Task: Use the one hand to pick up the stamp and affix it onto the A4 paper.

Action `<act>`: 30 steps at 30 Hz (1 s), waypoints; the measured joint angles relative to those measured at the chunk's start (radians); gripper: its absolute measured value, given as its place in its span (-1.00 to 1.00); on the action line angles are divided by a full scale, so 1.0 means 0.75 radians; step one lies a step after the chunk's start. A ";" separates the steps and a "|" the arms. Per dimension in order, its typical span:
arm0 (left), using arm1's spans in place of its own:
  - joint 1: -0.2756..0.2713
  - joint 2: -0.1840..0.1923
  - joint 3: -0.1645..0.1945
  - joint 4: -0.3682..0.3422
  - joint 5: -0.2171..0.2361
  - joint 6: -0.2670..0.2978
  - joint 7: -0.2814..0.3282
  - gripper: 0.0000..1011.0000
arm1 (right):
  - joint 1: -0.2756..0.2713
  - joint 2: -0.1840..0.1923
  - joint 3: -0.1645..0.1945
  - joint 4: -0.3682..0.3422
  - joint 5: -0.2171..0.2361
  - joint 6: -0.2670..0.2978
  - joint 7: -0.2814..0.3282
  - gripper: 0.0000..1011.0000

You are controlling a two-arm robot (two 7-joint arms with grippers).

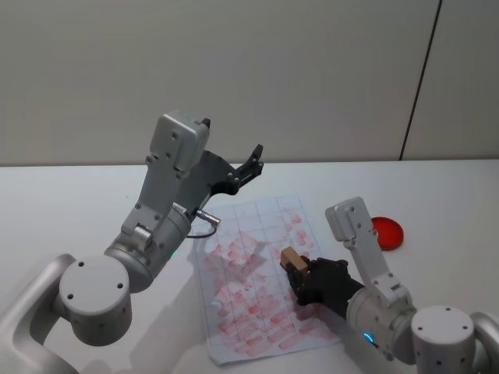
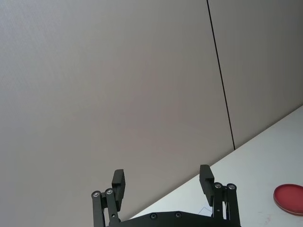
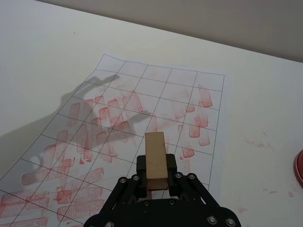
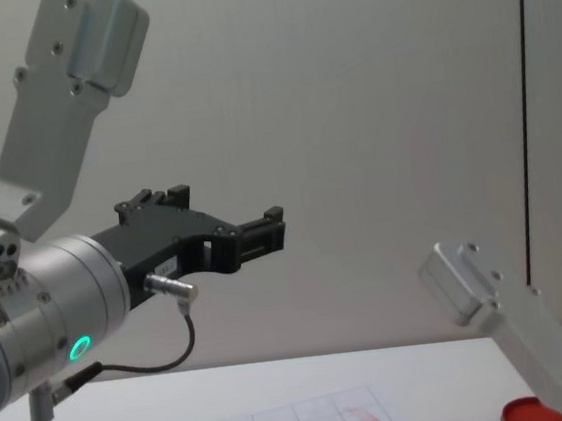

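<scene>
Right gripper (image 3: pixel 156 176) clamps the stamp (image 3: pixel 155 149) above the A4 paper (image 3: pixel 156 80); left gripper (image 2: pixel 161 176), jaws released, raised beside the paper

stamp (image 3: pixel 155 158): you see its top and front; the lower end is hidden between the fingers of the right pincer (image 3: pixel 156 166).
ink pad (image 3: pixel 299 166): cut off by the edge of the right wrist view.
A4 paper (image 3: pixel 142 104): its near edge is cut off there too.
</scene>
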 joint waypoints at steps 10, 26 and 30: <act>0.000 0.000 0.000 0.000 0.000 0.000 0.000 0.98 | 0.011 -0.007 0.003 0.027 0.014 0.011 0.008 -0.57; 0.000 0.000 0.000 0.000 0.000 0.000 0.000 0.98 | 0.015 -0.005 0.009 -0.058 0.011 0.046 -0.020 -0.57; 0.000 0.000 0.000 0.000 0.000 0.000 0.000 0.98 | 0.014 -0.001 0.019 -0.121 0.015 0.050 -0.051 -0.57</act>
